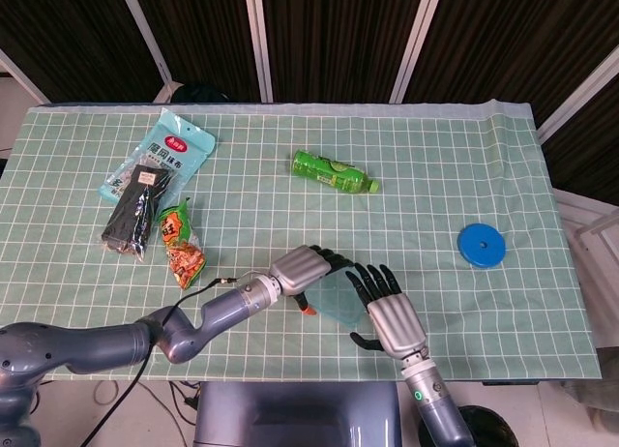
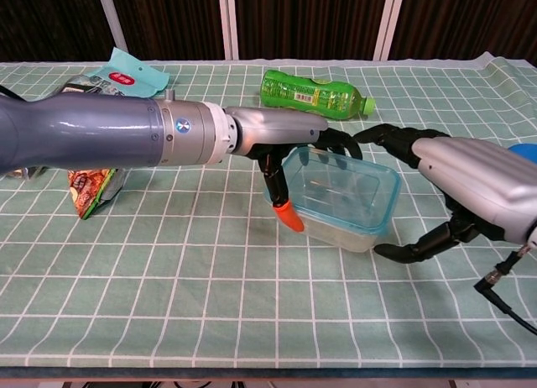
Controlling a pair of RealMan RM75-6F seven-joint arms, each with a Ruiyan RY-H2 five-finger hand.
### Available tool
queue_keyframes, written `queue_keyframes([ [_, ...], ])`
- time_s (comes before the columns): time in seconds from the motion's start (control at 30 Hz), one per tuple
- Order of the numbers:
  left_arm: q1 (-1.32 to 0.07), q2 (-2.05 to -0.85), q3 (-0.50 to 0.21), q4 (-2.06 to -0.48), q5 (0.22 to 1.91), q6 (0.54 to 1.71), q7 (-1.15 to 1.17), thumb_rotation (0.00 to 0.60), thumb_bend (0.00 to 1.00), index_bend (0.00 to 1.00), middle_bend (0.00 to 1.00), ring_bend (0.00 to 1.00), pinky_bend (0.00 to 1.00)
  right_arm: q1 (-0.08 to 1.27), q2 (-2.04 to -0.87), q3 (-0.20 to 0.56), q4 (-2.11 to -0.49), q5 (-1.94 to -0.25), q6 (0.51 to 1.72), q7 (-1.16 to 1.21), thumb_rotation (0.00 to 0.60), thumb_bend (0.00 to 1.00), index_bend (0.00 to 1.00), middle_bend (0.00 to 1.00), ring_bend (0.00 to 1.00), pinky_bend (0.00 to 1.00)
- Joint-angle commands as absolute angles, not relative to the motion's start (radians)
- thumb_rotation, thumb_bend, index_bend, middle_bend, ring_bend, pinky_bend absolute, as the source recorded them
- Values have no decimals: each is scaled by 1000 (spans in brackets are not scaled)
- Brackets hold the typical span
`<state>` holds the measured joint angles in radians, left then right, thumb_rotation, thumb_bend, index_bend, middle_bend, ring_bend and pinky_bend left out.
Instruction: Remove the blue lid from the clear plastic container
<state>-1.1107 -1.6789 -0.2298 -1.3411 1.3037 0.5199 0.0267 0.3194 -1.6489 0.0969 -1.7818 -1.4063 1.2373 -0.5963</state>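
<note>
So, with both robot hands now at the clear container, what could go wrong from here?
The left robot hand grips the clear container only at one rim, and it sits tilted, so it might slip or twist when the open right robot hand closes on it. The green bottle lies just behind and might get nudged. The blue lid is on the container, so this contact seems necessary.

Container (image 2: 344, 196) between both robot hands — lid (image 1: 481, 244) on top.

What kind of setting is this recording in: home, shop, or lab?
Likely a lab test bench: a table under a green checked cloth, dark curtains behind, with scattered practice items such as a green bottle and snack packets.
</note>
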Motion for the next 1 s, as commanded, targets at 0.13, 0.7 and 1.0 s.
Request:
queue_keyframes([
  [0.13, -1119, -1684, -222, -1341, 1301, 522, 24, 600, 112, 311, 289, 289, 416, 327, -1676, 100, -1781, -1400, 1244, -588, 600, 292, 0, 0, 0, 0],
  [0.7, -1127, -1678, -202, -1354, 1291, 541, 18, 600, 112, 311, 289, 289, 416, 329, -1691, 109, -1758, -1380, 1271, -559, 600, 292, 0, 0, 0, 0],
  [1.0, -1126, -1666, -192, -1361, 1290, 555, 20, 600, 112, 316, 289, 289, 412, 329, -1686, 106, -1758, -1375, 1279, -555, 600, 291, 0, 0, 0, 0],
])
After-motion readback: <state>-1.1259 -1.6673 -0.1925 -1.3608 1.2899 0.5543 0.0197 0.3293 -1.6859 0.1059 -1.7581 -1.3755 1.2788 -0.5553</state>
